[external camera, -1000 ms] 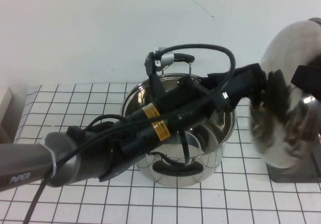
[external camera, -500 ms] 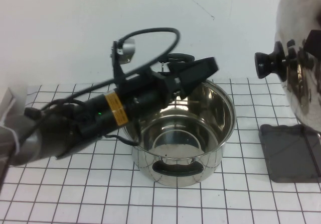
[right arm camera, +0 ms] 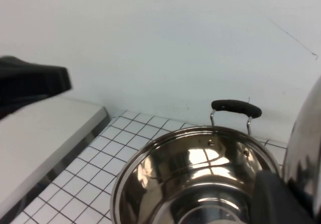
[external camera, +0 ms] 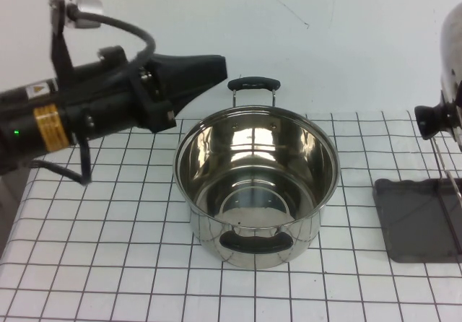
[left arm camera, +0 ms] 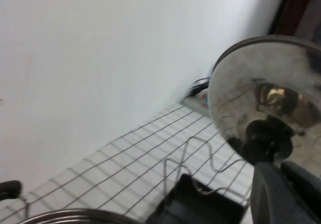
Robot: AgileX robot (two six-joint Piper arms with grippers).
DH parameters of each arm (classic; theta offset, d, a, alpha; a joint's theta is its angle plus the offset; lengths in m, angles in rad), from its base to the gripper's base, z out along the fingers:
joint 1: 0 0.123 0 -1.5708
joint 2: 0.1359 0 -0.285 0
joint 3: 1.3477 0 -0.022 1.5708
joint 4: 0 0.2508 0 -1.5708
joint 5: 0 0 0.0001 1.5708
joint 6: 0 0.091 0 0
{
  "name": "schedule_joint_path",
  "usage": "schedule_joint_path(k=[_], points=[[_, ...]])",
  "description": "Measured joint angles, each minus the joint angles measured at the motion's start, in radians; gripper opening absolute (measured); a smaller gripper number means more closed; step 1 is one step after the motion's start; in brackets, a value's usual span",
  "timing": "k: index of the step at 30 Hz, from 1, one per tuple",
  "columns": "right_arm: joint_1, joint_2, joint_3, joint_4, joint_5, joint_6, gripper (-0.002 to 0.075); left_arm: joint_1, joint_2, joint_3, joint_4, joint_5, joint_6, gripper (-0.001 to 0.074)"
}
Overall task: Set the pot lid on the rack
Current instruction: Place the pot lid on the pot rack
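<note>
The pot lid (external camera: 453, 62) is at the far right edge of the high view, standing on edge over the rack, with its black knob (external camera: 430, 120) facing left. It also shows in the left wrist view (left arm camera: 266, 91). The rack (external camera: 417, 219) is a dark tray with thin wire uprights (external camera: 443, 164), also seen in the left wrist view (left arm camera: 198, 156). My right gripper (right arm camera: 293, 194) is shut on the lid's rim (right arm camera: 307, 143) and is outside the high view. My left gripper (external camera: 216, 68) is shut and empty, raised at the back left of the pot and far from the lid.
A deep steel pot (external camera: 256, 185) with black handles stands open in the middle of the checked cloth. A white wall rises close behind. A grey-white ledge (right arm camera: 35, 143) lies at the table's left side.
My left arm has pulled back to the left, away from the lid. The lid has moved right to the frame's edge and its knob has come lower, over the rack.
</note>
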Motion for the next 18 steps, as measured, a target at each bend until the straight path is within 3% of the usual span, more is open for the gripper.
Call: schedule_joint_path(k=[3, 7, 18], points=[[0.0, 0.0, 0.0, -0.022, -0.011, 0.01, 0.0019, -0.008, -0.112, 0.0, 0.126, 0.119, -0.007, 0.0003], [0.0, 0.0, 0.0, -0.045, -0.051, 0.011, 0.0019, -0.009, -0.23, 0.0, 0.297, 0.147, -0.078, 0.0], [0.0, 0.09, 0.0, -0.05, -0.094, 0.011, 0.0019, -0.009, -0.36, 0.0, 0.488, -0.028, -0.269, -0.0001]])
